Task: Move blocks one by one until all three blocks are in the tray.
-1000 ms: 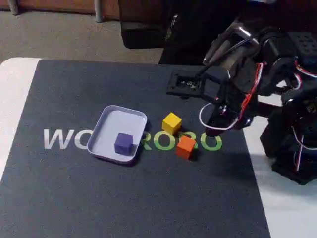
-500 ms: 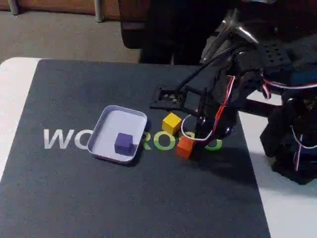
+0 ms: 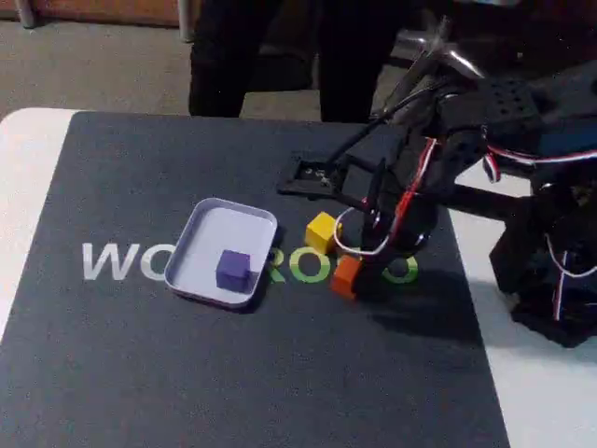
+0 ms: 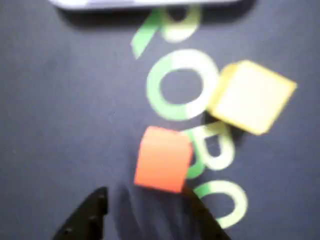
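The pale tray (image 3: pixel 213 231) lies left of centre on the dark mat, and the purple block (image 3: pixel 232 269) rests inside it near its front edge. To its right, the yellow block (image 3: pixel 322 231) and the orange block (image 3: pixel 346 275) sit on the mat's green letters. My gripper (image 3: pixel 366 271) hangs low just right of the orange block. In the wrist view, the orange block (image 4: pixel 162 159) lies just ahead of my open gripper (image 4: pixel 147 201). It is not between the blurred dark fingers (image 4: pixel 85 217). The yellow block (image 4: pixel 252 97) sits further off to the right, and the tray rim (image 4: pixel 145 4) runs along the top edge.
The dark mat (image 3: pixel 187 364) with its printed lettering covers most of a white table (image 3: pixel 23 177). The arm's black base (image 3: pixel 550 280) stands on the right. A person in dark clothes (image 3: pixel 224 56) stands behind the far edge. The front of the mat is bare.
The arm has swung left and down from the right, bringing the gripper beside the orange block. The blocks and tray have not moved. The dark figure at the back shifted.
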Tool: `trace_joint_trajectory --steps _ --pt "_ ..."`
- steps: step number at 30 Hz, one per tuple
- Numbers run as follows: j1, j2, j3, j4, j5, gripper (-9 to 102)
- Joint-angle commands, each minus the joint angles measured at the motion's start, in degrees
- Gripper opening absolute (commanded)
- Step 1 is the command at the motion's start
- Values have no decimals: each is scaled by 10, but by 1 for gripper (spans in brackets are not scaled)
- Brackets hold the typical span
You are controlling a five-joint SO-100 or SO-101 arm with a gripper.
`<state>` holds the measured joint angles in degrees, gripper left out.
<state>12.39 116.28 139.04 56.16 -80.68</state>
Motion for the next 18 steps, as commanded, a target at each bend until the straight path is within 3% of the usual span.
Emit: trace_joint_trajectory --steps 1,18 --pt "6 -6 -25 -7 -7 17" --pt "7 -112 -62 -52 -5 14"
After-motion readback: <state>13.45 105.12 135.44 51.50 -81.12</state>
